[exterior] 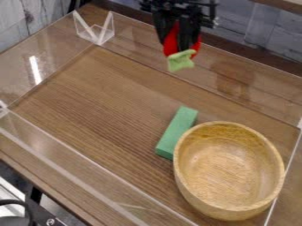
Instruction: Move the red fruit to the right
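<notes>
The red fruit [175, 41] hangs in the air near the back middle of the table, its pale green leafy cap pointing down. My gripper [178, 35] comes in from the top edge of the camera view and is shut on the red fruit, holding it well above the wooden surface. The fruit's upper part is partly hidden between the dark fingers [192, 32].
A green rectangular block [177, 131] lies on the wooden table just left of a large wooden bowl [229, 169] at the front right. Clear plastic walls [92, 30] ring the table, with a corner piece at the back left.
</notes>
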### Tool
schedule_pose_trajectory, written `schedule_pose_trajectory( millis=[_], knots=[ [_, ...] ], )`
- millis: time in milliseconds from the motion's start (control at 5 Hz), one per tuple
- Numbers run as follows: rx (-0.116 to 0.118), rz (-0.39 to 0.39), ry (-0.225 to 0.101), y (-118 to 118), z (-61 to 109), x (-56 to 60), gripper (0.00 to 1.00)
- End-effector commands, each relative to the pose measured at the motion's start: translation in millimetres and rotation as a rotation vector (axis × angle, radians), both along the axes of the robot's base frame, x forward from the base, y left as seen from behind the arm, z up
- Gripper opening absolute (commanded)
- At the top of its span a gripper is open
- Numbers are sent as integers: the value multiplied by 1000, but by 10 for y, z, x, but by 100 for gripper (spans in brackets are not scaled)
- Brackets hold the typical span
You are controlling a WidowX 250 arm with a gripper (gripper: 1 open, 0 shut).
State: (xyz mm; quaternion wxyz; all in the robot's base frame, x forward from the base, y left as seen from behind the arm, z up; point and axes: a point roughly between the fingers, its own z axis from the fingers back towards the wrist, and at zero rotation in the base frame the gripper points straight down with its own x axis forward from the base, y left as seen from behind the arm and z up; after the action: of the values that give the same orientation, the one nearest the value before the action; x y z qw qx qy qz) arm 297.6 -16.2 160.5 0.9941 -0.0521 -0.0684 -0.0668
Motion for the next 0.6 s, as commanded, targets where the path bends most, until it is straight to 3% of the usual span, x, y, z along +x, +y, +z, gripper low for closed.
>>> schedule_pose_trajectory(
  millis=[0,400],
  knots=[
    [-9,-64,-30,-289,49,-151,0],
    [-34,-155,30,-815,-273,-405,0]
  ],
)
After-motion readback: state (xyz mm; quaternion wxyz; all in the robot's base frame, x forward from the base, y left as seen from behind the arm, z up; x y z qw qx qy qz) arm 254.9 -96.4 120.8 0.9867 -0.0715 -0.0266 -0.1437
